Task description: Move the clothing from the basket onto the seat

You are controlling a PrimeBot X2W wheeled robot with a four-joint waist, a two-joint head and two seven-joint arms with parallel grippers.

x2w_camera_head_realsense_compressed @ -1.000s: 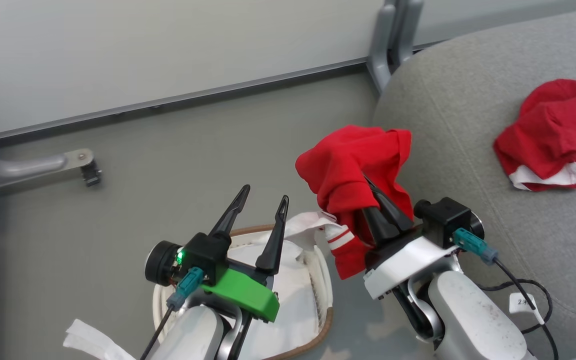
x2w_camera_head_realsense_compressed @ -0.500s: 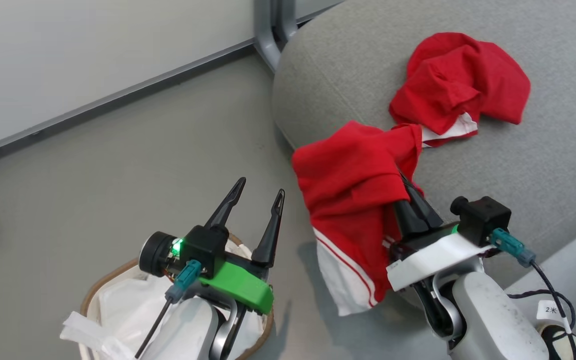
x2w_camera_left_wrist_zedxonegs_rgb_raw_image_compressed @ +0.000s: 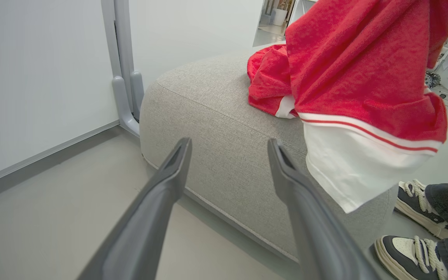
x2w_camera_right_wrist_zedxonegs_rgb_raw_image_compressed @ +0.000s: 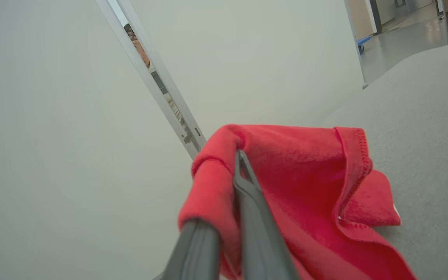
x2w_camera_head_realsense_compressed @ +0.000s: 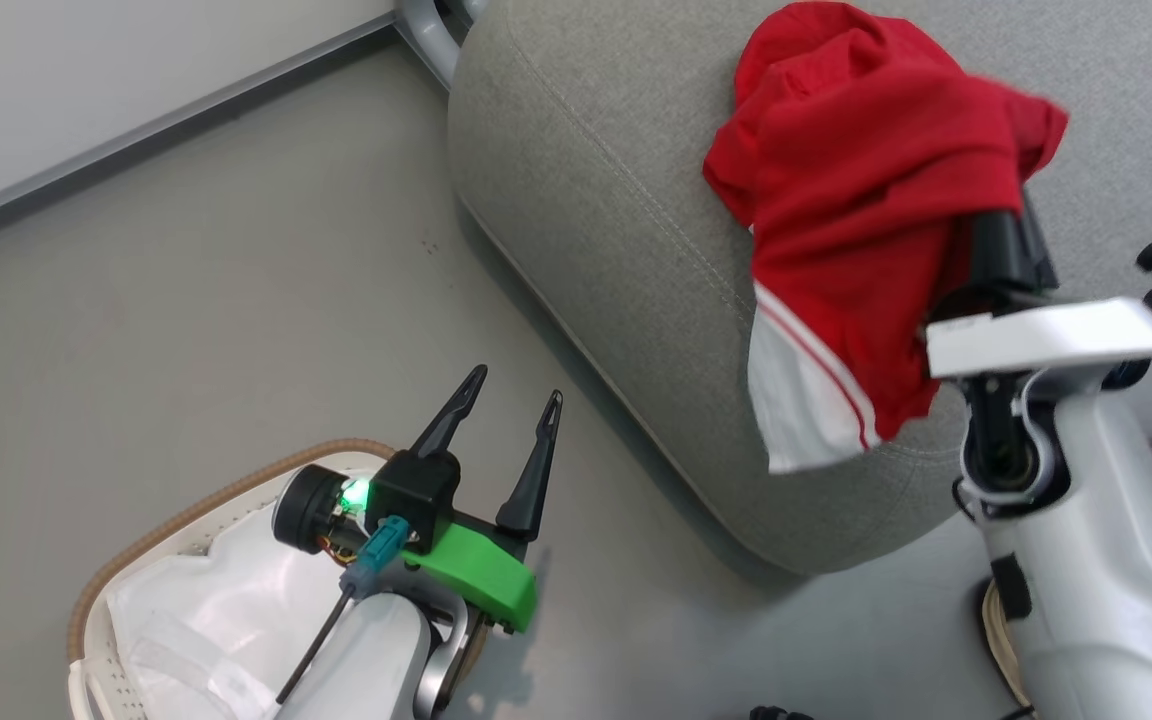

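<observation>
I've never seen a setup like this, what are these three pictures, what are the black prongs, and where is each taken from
It's a two-armed robot. One picture looks down from its head; the others look along each arm's dark jaws, your prongs. The right arm's jaws are shut on a red-and-white garment over the grey seat, where a second red garment lies. The left arm's jaws are open and empty beside the laundry basket with its white liner. A person's shoes stand nearby.
</observation>
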